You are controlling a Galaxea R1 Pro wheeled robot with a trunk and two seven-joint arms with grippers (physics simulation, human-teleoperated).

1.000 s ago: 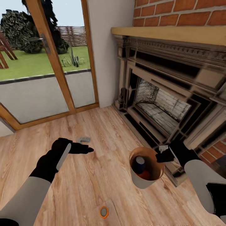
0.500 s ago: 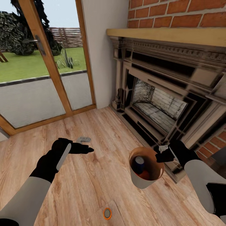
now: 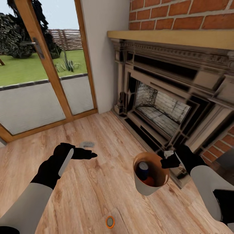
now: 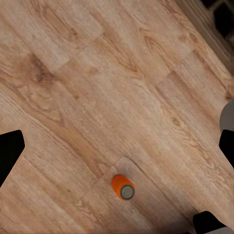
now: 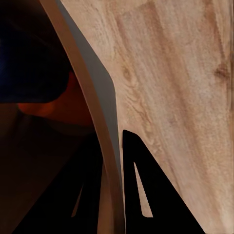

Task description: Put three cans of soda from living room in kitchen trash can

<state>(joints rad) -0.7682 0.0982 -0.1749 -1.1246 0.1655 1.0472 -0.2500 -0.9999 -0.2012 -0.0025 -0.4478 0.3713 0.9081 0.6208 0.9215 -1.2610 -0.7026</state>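
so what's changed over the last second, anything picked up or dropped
Nothing was picked up or dropped. The view swung slightly, sliding the fireplace and glass door leftward, so the camera moved, not the things. The right hand stays clamped on the trash can rim with a blue can and an orange can inside; the left hand stays empty; another orange can stays on the floor.

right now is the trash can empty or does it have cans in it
Not empty. The trash can, held by the right gripper, contains a dark blue can and an orange-red can.
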